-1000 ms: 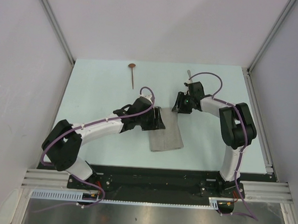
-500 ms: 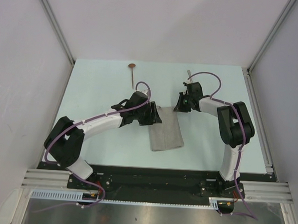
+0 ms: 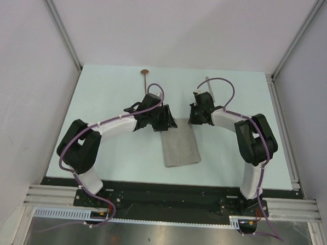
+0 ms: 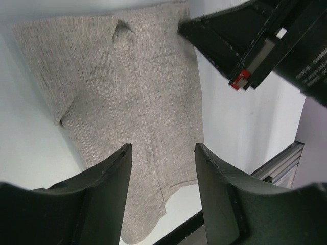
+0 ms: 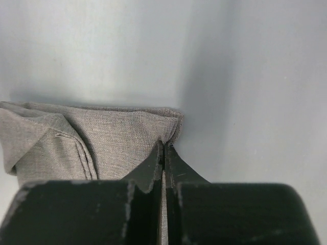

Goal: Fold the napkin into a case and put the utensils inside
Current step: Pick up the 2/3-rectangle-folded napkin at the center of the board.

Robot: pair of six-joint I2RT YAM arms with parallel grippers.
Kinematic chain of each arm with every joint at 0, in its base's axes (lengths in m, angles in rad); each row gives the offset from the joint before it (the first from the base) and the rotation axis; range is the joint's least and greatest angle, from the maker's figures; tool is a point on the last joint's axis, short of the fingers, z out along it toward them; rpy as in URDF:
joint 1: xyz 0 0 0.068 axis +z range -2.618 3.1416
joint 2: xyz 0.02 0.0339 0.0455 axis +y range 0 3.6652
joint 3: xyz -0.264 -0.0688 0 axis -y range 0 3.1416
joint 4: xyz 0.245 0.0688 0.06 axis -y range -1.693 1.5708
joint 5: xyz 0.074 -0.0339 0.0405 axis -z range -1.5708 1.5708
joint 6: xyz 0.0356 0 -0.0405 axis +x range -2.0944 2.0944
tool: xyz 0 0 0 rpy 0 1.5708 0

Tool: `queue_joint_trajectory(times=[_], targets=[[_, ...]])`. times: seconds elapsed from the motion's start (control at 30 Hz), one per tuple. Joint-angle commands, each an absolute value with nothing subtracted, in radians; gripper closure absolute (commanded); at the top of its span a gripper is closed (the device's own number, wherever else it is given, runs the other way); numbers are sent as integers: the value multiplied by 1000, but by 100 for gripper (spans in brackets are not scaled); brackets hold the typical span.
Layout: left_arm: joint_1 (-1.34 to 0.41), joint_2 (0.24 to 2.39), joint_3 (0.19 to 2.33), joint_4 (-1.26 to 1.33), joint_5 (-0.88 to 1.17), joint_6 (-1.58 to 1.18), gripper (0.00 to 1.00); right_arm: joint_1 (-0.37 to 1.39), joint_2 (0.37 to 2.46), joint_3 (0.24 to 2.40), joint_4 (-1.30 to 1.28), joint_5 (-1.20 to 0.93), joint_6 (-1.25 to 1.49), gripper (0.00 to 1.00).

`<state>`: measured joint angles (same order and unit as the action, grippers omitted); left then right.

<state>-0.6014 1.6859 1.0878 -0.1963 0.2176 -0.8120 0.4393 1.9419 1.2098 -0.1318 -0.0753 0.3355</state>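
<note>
Pinching a far corner of the napkin (image 5: 117, 138) mid-table, the right gripper (image 5: 163, 148) is clamped tight; the left gripper (image 4: 162, 151) hangs wide above. I'd draw that edge level, so the pocket lies square.

Looking down on a pale green tabletop (image 3: 110, 152), sitting boxed in by white walls (image 3: 174, 24). Catching aluminium posts (image 3: 59, 26) slanting up the far corners, a black strip (image 3: 165, 194) and brushed metal sheet (image 3: 163, 238) running along the near edge.

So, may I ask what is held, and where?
The right gripper seems to pinch the grey-beige woven napkin by its edge near a corner; the left gripper is open.
</note>
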Motion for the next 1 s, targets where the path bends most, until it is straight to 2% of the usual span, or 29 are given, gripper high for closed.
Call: queue_joint_trajectory(times=[0.0, 0.53, 0.87, 0.97], targets=[[-575, 1695, 1101, -157, 253, -827, 43, 482, 1896, 1241, -201, 78, 328, 100], [-552, 1712, 1071, -152, 267, -828, 43, 612, 1859, 1335, -302, 373, 264, 100], [-545, 1738, 1106, -169, 253, -818, 44, 632, 1858, 1316, -284, 345, 273, 100], [-532, 1769, 1137, -196, 227, -807, 50, 632, 1858, 1305, -270, 331, 276, 100]])
